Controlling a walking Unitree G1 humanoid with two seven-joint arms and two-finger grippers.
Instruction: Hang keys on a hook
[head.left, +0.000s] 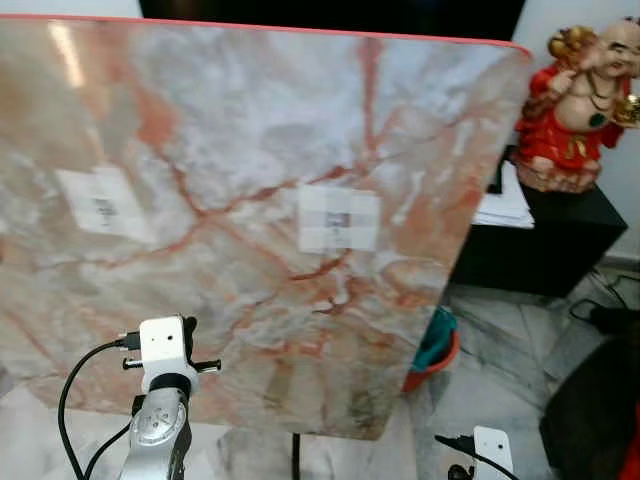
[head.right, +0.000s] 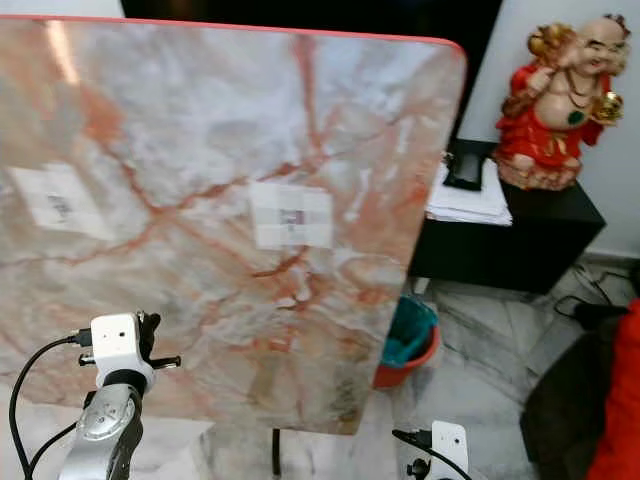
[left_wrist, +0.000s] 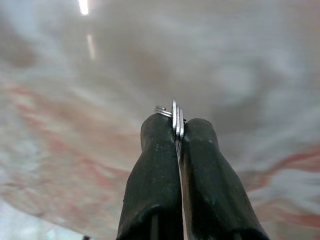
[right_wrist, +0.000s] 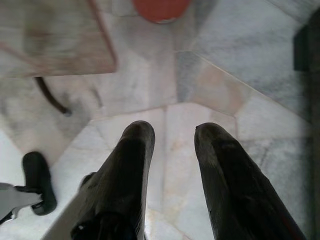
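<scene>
The left gripper (left_wrist: 177, 131) is clamped on the keys (left_wrist: 176, 120), whose flat metal edges and ring poke out between its fingertips, held over the marble counter (head.left: 250, 180) that takes up most of the eye views. The left arm's wrist (head.left: 165, 345) sits at the lower left of the frame, over the counter's near edge. The right gripper (right_wrist: 172, 132) hangs with its fingers apart and holding nothing above the floor (right_wrist: 240, 60), near a red bin (head.left: 432, 352).
</scene>
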